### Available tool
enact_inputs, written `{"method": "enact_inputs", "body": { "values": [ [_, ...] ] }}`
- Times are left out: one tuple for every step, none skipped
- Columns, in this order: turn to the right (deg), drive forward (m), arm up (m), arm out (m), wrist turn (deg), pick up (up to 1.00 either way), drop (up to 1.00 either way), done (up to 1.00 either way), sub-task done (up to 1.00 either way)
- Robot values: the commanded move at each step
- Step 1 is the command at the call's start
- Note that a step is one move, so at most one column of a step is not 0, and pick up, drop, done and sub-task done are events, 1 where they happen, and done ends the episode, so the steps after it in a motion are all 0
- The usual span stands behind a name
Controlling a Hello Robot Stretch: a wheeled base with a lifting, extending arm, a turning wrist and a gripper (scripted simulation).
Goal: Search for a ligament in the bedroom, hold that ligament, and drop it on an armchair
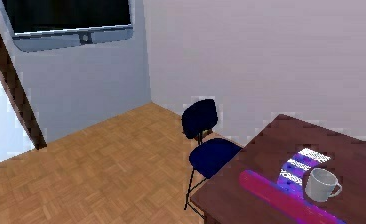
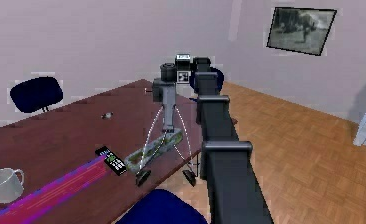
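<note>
The dark arm point(image 2: 223, 150) rises from the arm side view's bottom edge and reaches out over a dark wooden table point(image 2: 81, 130). Its gripper point(image 2: 168, 174) hangs from a grey body, the two thin fingers point(image 2: 143, 178) pointing down near the table's near edge. A flat grey-green thing point(image 2: 157, 150) lies on the tabletop between the fingers. I cannot tell whether the gripper holds anything. Left of it lies a black remote-like bar point(image 2: 113, 160).
On the table also lie a pink-purple strip point(image 2: 61, 190) point(image 1: 281, 195) and a white mug point(image 2: 3, 185) point(image 1: 322, 184). Blue chairs stand at the table point(image 1: 204, 135) point(image 2: 36, 93) point(image 2: 167, 208). A screen point(image 1: 71, 20) and a framed picture point(image 2: 301, 28) hang on walls. Open wood floor point(image 1: 101, 160).
</note>
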Motion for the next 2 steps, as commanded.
{"method": "enact_inputs", "body": {
  "values": [
    [0.0, 0.0, 0.0, 0.0, 45.0, 0.0, 0.0, 0.0, 0.0],
    [0.0, 0.0, 0.0, 0.0, 45.0, 0.0, 0.0, 0.0, 0.0]
  ]
}}
